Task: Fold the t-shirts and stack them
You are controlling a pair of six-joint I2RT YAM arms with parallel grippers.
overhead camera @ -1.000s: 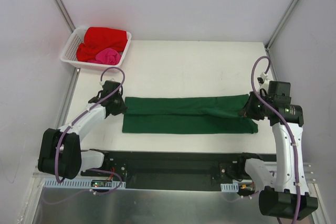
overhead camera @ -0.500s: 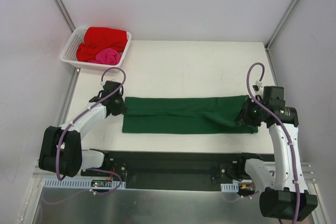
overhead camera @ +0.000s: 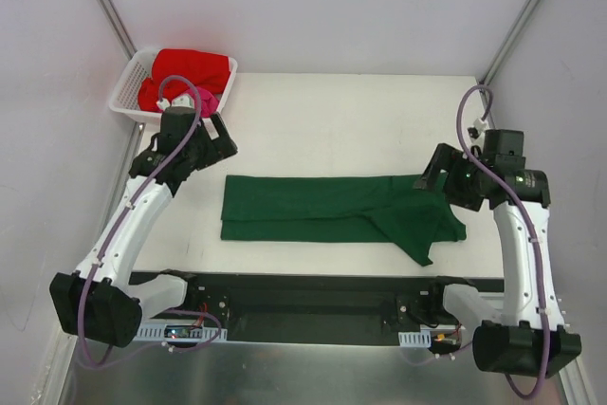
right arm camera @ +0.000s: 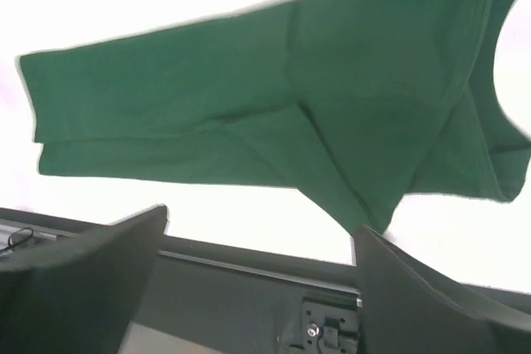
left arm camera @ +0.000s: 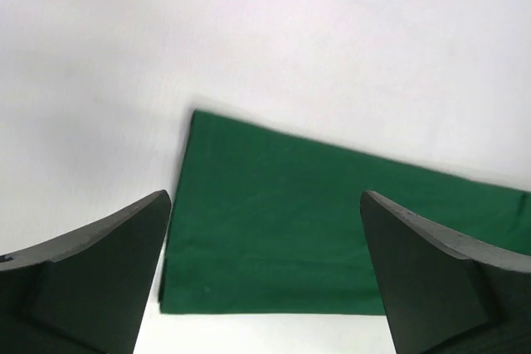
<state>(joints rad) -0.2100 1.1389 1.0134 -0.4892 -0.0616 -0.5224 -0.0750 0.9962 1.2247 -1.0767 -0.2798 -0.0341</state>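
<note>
Green t-shirt [overhead camera: 313,208] folded flat, flap at its 5 o'clock.
Left gripper [left arm camera: 264,196] and right gripper [right arm camera: 261,220] spread wide, both empty.

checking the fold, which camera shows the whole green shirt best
Top external: the whole green shirt is in frame, both ends visible. The left wrist view shows only one end; the right wrist view clips its collar end.
</note>
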